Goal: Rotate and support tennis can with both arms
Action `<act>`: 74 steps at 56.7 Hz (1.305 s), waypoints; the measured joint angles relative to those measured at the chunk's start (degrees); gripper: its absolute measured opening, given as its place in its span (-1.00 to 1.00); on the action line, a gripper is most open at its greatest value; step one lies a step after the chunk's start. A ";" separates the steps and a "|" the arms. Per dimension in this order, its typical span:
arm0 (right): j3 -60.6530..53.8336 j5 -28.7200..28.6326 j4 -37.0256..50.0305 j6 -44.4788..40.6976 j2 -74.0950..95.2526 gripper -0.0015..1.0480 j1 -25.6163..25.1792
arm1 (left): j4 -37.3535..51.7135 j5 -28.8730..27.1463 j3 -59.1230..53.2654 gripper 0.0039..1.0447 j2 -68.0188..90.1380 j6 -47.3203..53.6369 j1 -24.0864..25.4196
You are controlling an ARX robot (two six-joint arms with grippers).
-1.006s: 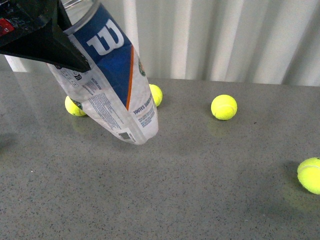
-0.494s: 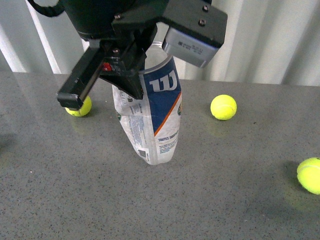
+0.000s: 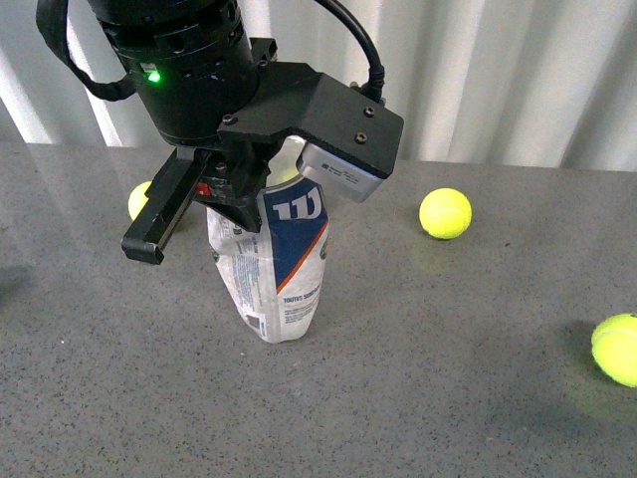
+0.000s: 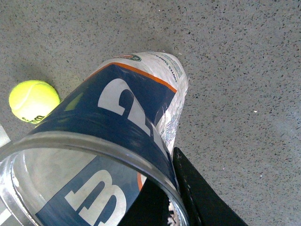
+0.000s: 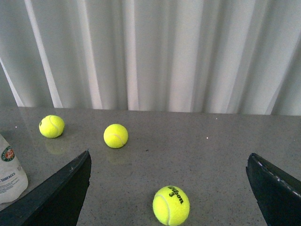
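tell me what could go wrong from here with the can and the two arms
1. Only the left end effector seems to grip the tennis can, high near its rim, with the base apparently on the table; the base may slide or the can may swing.
2. The right end effector is open and away from the can, so it gives no support yet.
3. A tennis ball lies just ahead of it and might get knocked when it moves in.

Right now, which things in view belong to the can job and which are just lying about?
Job: tennis can, held near its rim by the left gripper; right gripper, open and empty.
Lying about: middle tennis ball; far-right tennis ball; half-hidden tennis ball.
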 joint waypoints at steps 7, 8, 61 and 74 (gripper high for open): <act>0.00 0.00 0.00 0.00 0.00 0.86 0.02 | 0.39 -0.33 -0.39 -0.94 0.11 0.90 0.28; 0.00 0.00 0.00 0.00 0.00 0.86 0.02 | 0.39 -0.39 -0.42 -0.94 0.11 1.01 0.28; 0.00 0.00 0.00 0.00 0.00 0.86 0.02 | -0.15 8.28 0.22 0.87 -10.19 -0.68 2.73; 0.00 -0.02 0.00 0.00 0.00 0.86 0.00 | 22.12 20.02 -6.29 0.87 -26.32 -16.59 9.16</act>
